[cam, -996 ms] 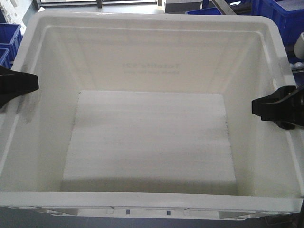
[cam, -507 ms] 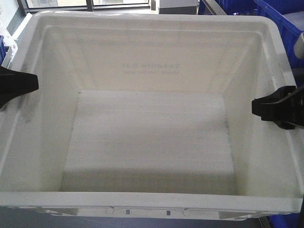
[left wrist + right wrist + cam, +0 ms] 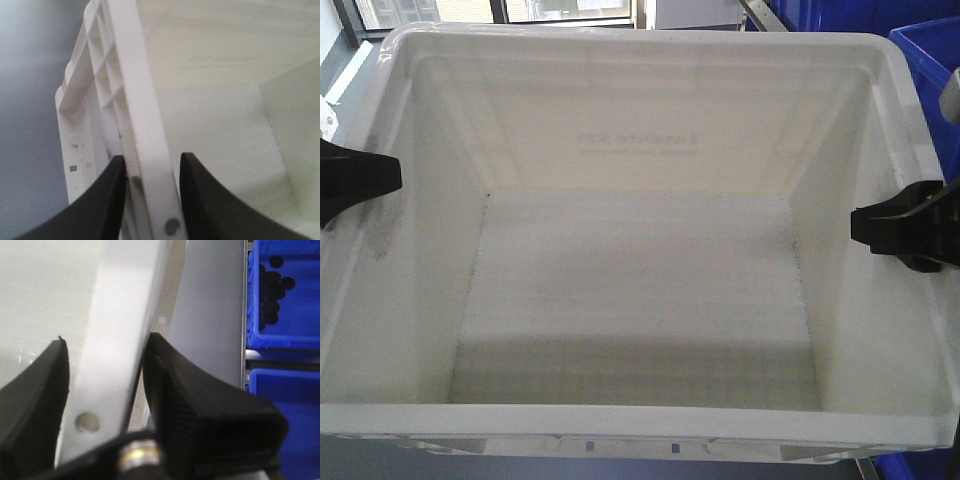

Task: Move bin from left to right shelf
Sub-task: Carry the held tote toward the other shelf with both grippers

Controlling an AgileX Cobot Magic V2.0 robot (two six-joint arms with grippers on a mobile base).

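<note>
The bin (image 3: 640, 42) is a large white crate that fills the front view, empty, with faint mirrored print showing through its far wall. My left gripper (image 3: 380, 176) is shut on the bin's left rim, one black finger showing inside the wall. On the opposite rim my right gripper (image 3: 880, 228) is shut the same way. In the left wrist view the ribbed rim (image 3: 135, 90) runs between the two black fingers of the left gripper (image 3: 150, 162). The right wrist view shows the rim (image 3: 125, 315) pinched in the right gripper (image 3: 107, 347).
A dark blue crate (image 3: 932, 70) stands close beyond the bin's right edge. Two blue crates sit on a shelf in the right wrist view, the upper one (image 3: 300, 335) holding several black round pieces (image 3: 272, 290). A window (image 3: 560, 10) lies behind the bin.
Both grippers keep their hold on the bin. The background behind it has shifted: the blue crates at the left have left the view and more of the window shows at the top.
</note>
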